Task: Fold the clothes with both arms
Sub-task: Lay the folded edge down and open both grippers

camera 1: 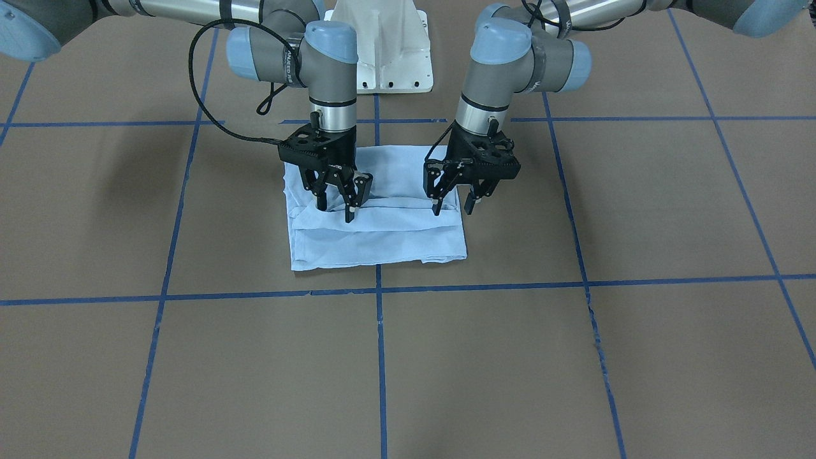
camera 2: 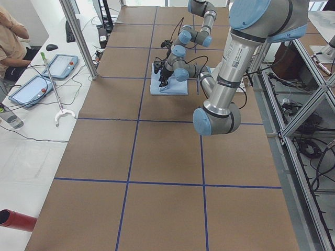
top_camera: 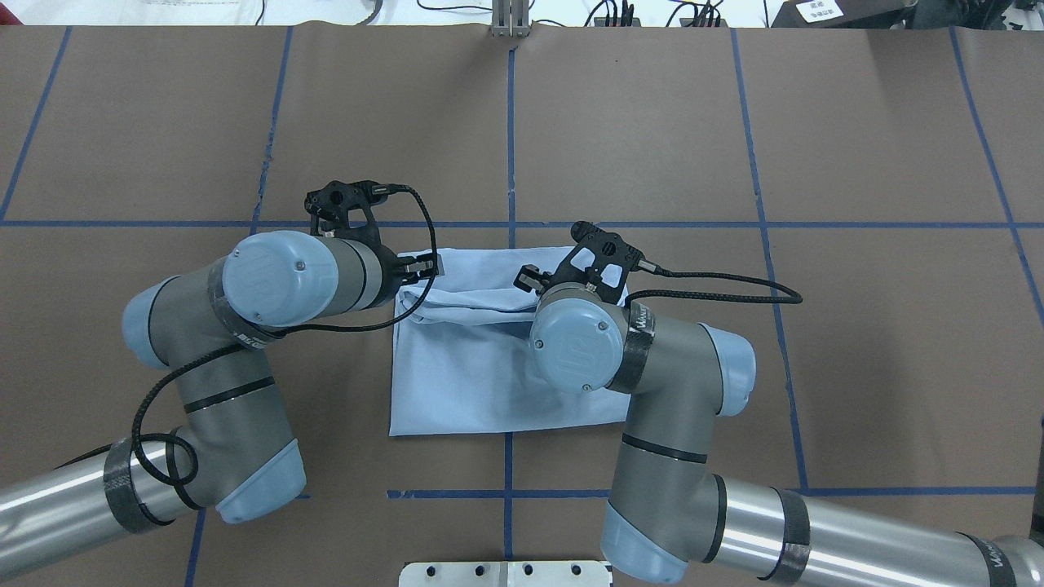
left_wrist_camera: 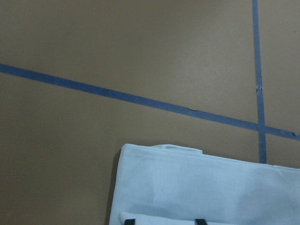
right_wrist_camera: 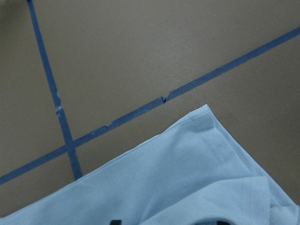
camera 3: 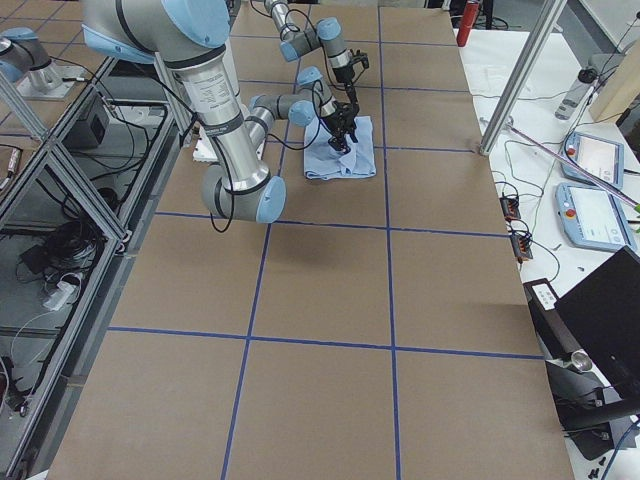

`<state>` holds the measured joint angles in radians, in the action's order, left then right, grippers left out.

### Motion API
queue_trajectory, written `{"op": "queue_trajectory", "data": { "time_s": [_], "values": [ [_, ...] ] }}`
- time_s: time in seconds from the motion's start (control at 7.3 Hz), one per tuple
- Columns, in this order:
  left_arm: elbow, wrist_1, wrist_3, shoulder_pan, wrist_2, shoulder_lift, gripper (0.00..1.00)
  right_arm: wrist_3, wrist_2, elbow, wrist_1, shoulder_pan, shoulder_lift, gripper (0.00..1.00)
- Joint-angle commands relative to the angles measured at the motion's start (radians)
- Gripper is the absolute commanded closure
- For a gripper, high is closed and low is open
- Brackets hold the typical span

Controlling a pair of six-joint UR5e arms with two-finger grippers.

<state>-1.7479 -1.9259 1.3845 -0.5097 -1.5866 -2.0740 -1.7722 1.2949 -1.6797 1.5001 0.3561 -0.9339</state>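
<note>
Currently: light blue T-shirt, folded to a rectangle, flat on the desk, directly beneath both sets of jaws. Its raised fold ridge runs from one pair to the other. State of left jaws: spread open, tips at the ridge; right jaws: likewise spread, holding nothing. Risk: uneven pinching, with one pair catching fewer layers, could drag the stack askew or undo the fold.

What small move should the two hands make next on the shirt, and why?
Probably keep opening both hands and draw them away from the cloth. The left hand and right hand are open, tips down at the raised fold across the blue shirt, one near each side, so they can lift away without a pinch.
</note>
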Motion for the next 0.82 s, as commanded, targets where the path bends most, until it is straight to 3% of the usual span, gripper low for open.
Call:
{"op": "queue_trajectory", "data": {
  "time_s": [0.0, 0.69],
  "values": [
    [-0.001, -0.024, -0.024, -0.016, -0.027, 0.005, 0.00, 0.161, 0.009, -0.021, 0.000, -0.020, -0.006, 0.00],
    [-0.001, -0.025, -0.015, -0.016, -0.027, 0.008, 0.00, 0.500, -0.075, 0.044, -0.003, -0.098, 0.003, 0.00]
  ]
}}
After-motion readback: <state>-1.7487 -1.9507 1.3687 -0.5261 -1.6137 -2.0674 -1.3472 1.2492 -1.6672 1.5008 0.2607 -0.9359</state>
